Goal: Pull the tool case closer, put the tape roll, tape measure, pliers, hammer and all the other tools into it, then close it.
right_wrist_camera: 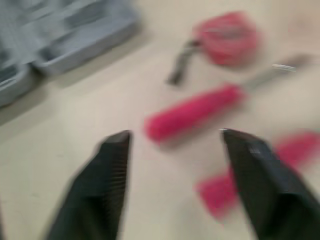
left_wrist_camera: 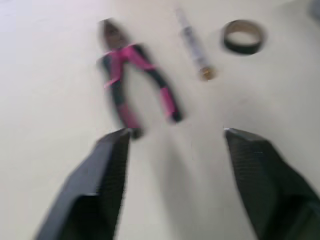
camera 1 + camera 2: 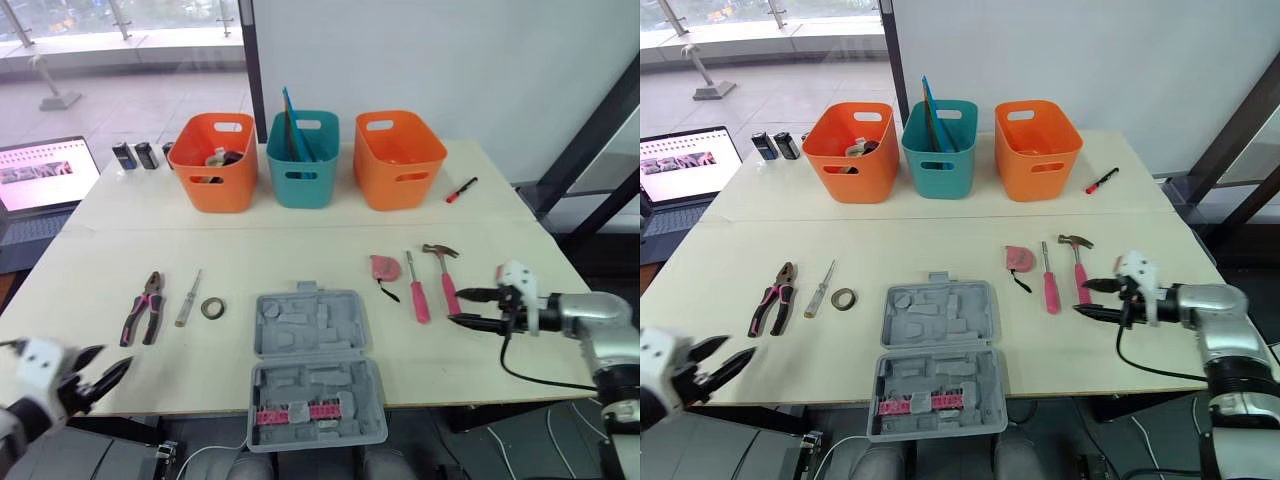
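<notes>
The grey tool case (image 3: 312,368) lies open at the table's front middle, a pink strip in its near half. Left of it lie the pink-and-black pliers (image 3: 144,306), a clear-handled screwdriver (image 3: 187,297) and the tape roll (image 3: 212,308). Right of it lie the pink tape measure (image 3: 384,267), a pink screwdriver (image 3: 416,289) and the pink-handled hammer (image 3: 445,274). My left gripper (image 3: 98,375) is open off the front left corner, with the pliers (image 2: 134,85) ahead of it. My right gripper (image 3: 462,307) is open just right of the hammer's handle, facing the pink screwdriver (image 1: 195,112).
Two orange bins (image 3: 214,162) (image 3: 398,158) and a teal bin (image 3: 303,158) stand in a row at the back. A red marker (image 3: 461,190) lies at the back right. A laptop (image 3: 42,175) and small dark items (image 3: 135,155) sit at the far left.
</notes>
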Controlling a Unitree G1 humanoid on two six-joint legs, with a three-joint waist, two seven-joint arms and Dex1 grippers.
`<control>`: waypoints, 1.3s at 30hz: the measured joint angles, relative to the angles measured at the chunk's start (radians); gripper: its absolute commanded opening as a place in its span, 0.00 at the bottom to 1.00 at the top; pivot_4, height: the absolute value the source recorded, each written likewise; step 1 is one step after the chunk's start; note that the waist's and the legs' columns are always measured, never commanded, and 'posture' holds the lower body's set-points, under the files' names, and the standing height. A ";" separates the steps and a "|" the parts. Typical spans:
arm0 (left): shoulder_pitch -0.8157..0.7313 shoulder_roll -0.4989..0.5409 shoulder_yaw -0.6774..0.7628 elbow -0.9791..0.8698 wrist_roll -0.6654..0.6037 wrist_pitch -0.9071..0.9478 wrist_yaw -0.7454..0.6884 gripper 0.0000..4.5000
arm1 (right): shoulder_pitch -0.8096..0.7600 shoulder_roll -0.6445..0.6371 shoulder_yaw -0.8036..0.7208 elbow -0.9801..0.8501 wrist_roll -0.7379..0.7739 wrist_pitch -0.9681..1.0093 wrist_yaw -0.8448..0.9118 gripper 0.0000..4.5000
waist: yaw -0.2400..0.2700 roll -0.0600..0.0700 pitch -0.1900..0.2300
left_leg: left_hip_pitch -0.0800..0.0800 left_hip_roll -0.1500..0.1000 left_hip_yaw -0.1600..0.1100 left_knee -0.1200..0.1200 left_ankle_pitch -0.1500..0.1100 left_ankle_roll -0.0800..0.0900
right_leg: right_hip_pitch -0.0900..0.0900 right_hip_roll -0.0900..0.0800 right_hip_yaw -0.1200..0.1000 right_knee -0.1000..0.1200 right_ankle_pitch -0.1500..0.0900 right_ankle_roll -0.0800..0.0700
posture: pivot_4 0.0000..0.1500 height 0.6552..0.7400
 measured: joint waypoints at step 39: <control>-0.086 -0.090 -0.246 -0.535 -0.105 0.446 0.387 0.99 | -0.269 0.059 0.238 -0.850 0.334 0.800 0.132 1.00 | 0.009 -0.004 0.003 | -0.007 0.001 0.003 0.001 -0.001 0.000 | -0.009 0.002 0.002 0.003 0.002 -0.001 | 1.00 0.93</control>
